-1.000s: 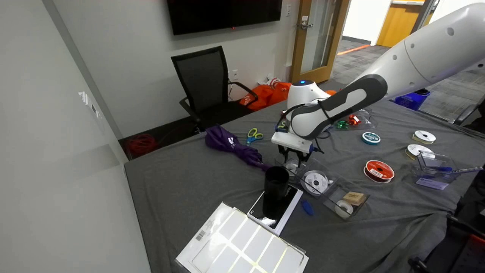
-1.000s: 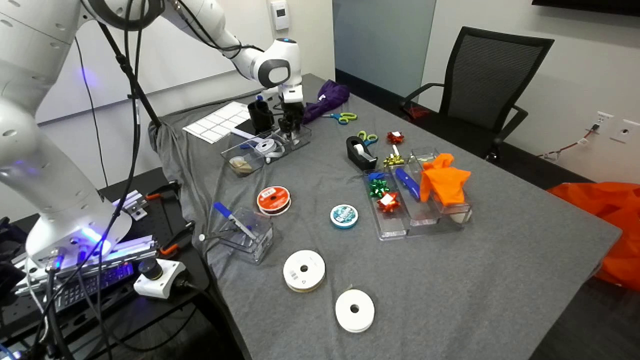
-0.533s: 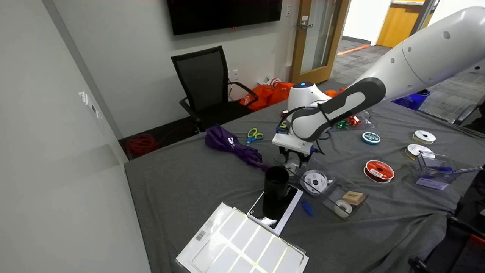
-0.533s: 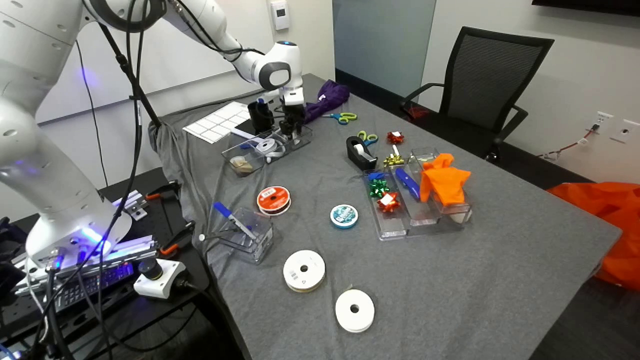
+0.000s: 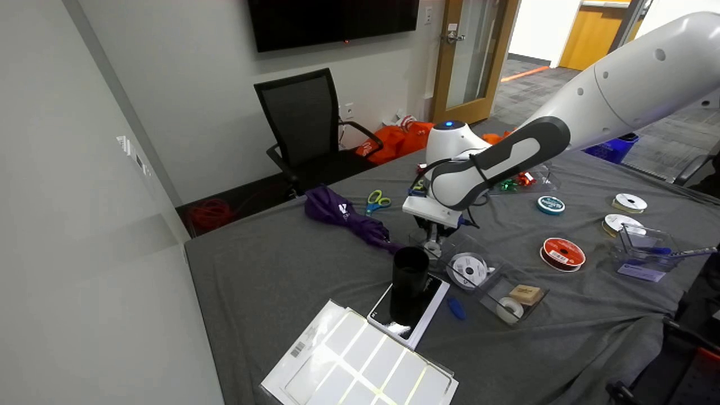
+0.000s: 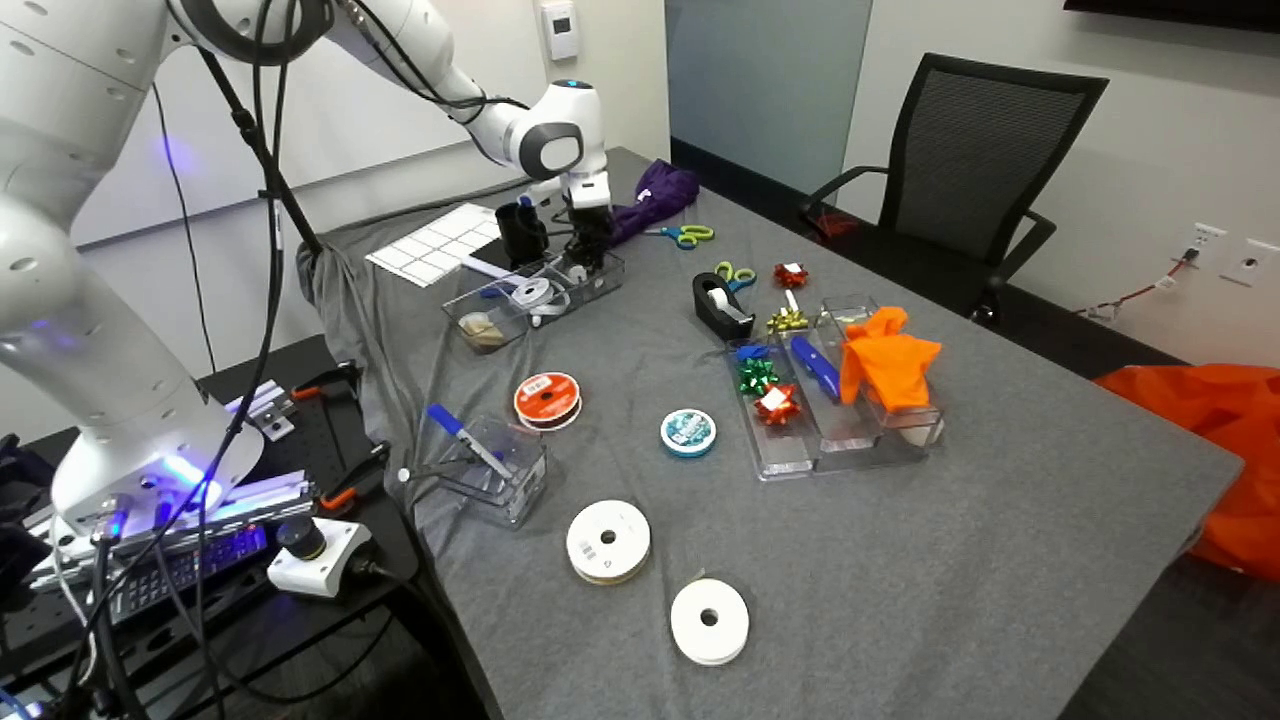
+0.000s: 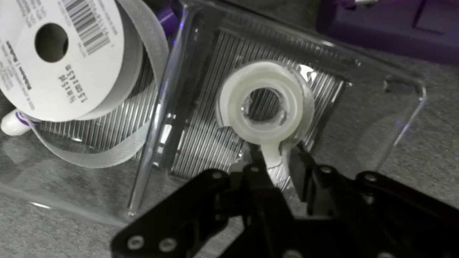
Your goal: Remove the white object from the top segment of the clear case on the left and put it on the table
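In the wrist view, the white tape roll [image 7: 265, 132] lies in the end compartment of the clear case [image 7: 200, 134]; the gripper [image 7: 275, 154] has the tape's tail between its close fingers, but I cannot tell whether they pinch it. In an exterior view, the black cup [image 5: 410, 265] is near this case. In an exterior view, the case rests on the cloth-covered table [image 6: 850, 580].

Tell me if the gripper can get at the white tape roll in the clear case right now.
Looks like yes: the gripper sits right at the white tape roll, seemingly straddling its near end, and the clear case looks open on top. Contact isn't clear.
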### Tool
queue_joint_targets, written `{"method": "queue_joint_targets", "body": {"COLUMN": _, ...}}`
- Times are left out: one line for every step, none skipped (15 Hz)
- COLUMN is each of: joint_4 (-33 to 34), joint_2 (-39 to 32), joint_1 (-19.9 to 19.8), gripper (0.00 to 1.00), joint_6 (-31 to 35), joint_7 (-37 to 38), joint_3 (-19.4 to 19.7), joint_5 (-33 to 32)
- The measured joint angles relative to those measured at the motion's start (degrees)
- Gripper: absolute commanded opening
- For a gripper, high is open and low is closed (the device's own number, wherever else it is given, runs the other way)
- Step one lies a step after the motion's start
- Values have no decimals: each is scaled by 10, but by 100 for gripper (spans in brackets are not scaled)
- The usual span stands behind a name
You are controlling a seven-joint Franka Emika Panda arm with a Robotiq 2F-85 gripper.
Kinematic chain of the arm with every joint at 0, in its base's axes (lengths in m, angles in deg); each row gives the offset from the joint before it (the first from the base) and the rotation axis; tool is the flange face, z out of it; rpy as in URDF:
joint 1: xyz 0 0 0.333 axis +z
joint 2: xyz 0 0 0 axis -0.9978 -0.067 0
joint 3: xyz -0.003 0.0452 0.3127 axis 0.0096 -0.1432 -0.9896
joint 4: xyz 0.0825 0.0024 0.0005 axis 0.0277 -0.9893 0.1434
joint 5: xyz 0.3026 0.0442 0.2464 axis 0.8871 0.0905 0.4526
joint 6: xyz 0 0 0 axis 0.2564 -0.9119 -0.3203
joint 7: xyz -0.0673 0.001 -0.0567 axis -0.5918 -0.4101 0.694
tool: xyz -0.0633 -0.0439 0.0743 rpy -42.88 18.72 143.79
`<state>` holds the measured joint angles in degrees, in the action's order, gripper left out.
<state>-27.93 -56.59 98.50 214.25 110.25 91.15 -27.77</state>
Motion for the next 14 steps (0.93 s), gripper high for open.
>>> {"method": "queue_joint_targets", "body": {"joint_4": 1, "joint_2": -1, "joint_1": 1, "gripper": 0, "joint_6": 0, "joint_7": 1, "joint_3": 1, "joint_5": 0}}
{"method": "queue_joint_targets", "body": {"joint_4": 1, "joint_2": -3, "joint_1": 1, "gripper": 0, "joint_6": 0, "joint_7": 1, "joint_3": 2, "joint_5": 0}}
{"method": "queue_joint_targets", "body": {"joint_4": 1, "joint_2": -4, "joint_1": 2, "gripper": 1, "joint_6": 1, "joint_7": 1, "joint_3": 3, "joint_5": 0}}
{"method": "queue_joint_targets", "body": {"joint_4": 1, "joint_2": -4, "joint_1": 2, "gripper": 1, "joint_6": 1, "joint_7": 2, "joint_3": 3, "joint_5": 0}}
{"method": "queue_joint_targets", "body": {"joint_4": 1, "joint_2": -4, "joint_1": 2, "gripper": 1, "joint_6": 1, "joint_7": 2, "joint_3": 3, "joint_5": 0}}
{"method": "queue_joint_targets", "body": {"joint_4": 1, "joint_2": -4, "joint_1": 2, "gripper": 1, "joint_6": 1, "joint_7": 2, "joint_3": 3, "joint_5": 0}}
{"method": "queue_joint_targets", "body": {"joint_4": 1, "joint_2": -4, "joint_1": 2, "gripper": 1, "joint_6": 2, "joint_7": 2, "joint_3": 3, "joint_5": 0}}
{"method": "queue_joint_targets", "body": {"joint_4": 0, "joint_2": -3, "joint_1": 2, "gripper": 1, "joint_6": 2, "joint_7": 2, "joint_3": 3, "joint_5": 0}}
{"method": "queue_joint_targets", "body": {"joint_4": 0, "joint_2": -3, "joint_1": 3, "gripper": 1, "joint_6": 4, "joint_7": 1, "joint_3": 3, "joint_5": 0}}
{"method": "queue_joint_targets", "body": {"joint_4": -1, "joint_2": -2, "joint_1": 3, "gripper": 1, "joint_6": 6, "joint_7": 1, "joint_3": 3, "joint_5": 0}}
{"method": "queue_joint_targets", "body": {"joint_4": -2, "joint_2": 0, "joint_1": 4, "gripper": 1, "joint_6": 8, "joint_7": 1, "joint_3": 2, "joint_5": 0}}
{"method": "queue_joint_targets", "body": {"joint_4": -3, "joint_2": 2, "joint_1": 4, "gripper": 1, "joint_6": 9, "joint_7": 1, "joint_3": 1, "joint_5": 1}}
{"method": "queue_joint_targets", "body": {"joint_4": -4, "joint_2": 4, "joint_1": 4, "gripper": 1, "joint_6": 10, "joint_7": 1, "joint_3": 0, "joint_5": 1}}
{"method": "queue_joint_targets", "body": {"joint_4": -5, "joint_2": 9, "joint_1": 4, "gripper": 1, "joint_6": 10, "joint_7": 1, "joint_3": -1, "joint_5": 1}}
